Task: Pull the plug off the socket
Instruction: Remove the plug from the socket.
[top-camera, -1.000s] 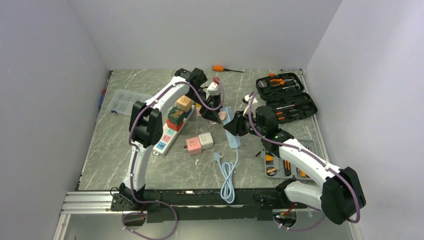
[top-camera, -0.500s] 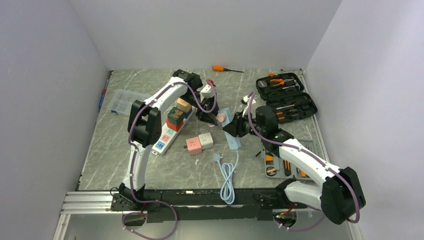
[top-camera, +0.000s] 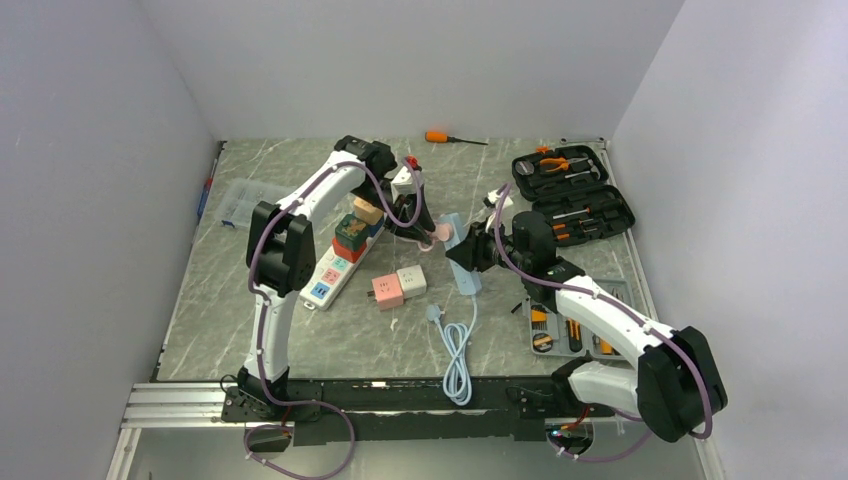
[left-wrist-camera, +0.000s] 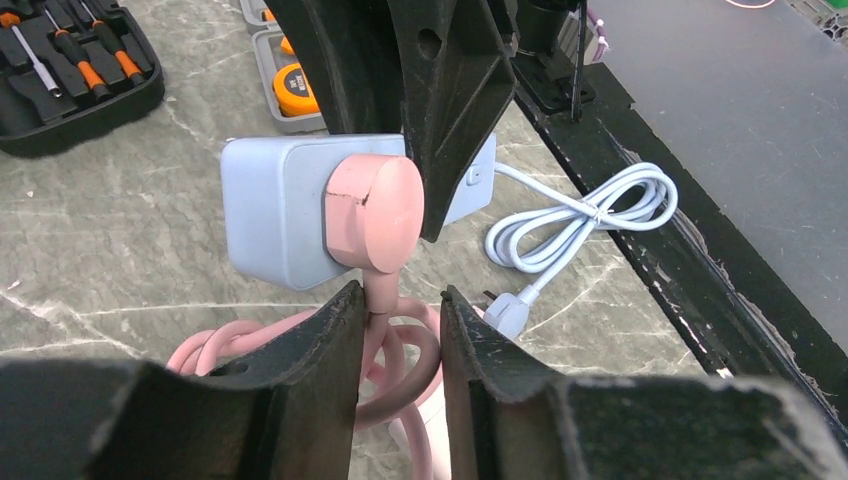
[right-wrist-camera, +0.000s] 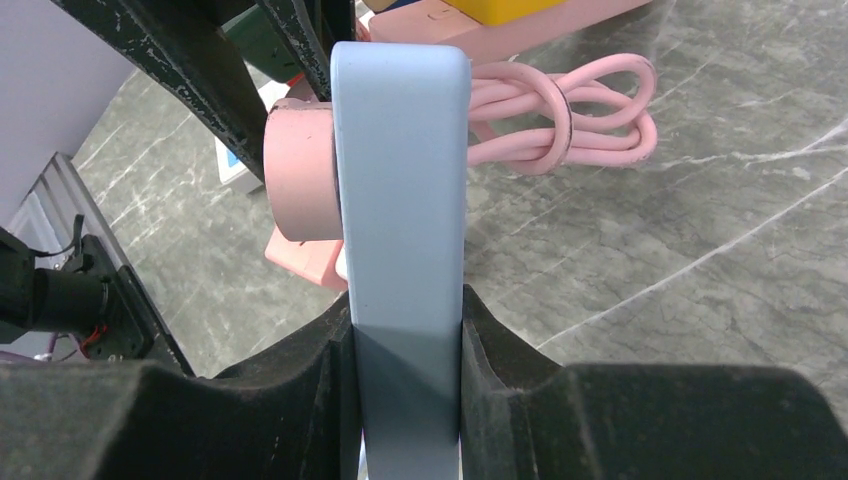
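Observation:
A pink plug (left-wrist-camera: 372, 212) sits in a light blue socket strip (left-wrist-camera: 275, 215). My right gripper (right-wrist-camera: 405, 310) is shut on this strip (right-wrist-camera: 400, 200) and holds it on edge above the table, with the plug (right-wrist-camera: 298, 190) on its left face. My left gripper (left-wrist-camera: 400, 292) is partly shut. Its fingers straddle the pink cord just below the plug, and the cord touches one finger. In the top view the left gripper (top-camera: 425, 232) meets the plug (top-camera: 440, 233) at table centre, and the right gripper (top-camera: 470, 252) holds the strip (top-camera: 458, 250).
The pink cord coil (right-wrist-camera: 560, 110) lies to the left of the strip. A long power strip with cube adapters (top-camera: 345, 255) lies to the left. Pink and white adapters (top-camera: 398, 286) and a blue cable coil (top-camera: 457, 350) lie in front. An open tool case (top-camera: 572, 195) is at the right.
My left arm has shifted a little to the left, with its gripper staying at the pink plug. The right gripper still holds the blue strip in the same place.

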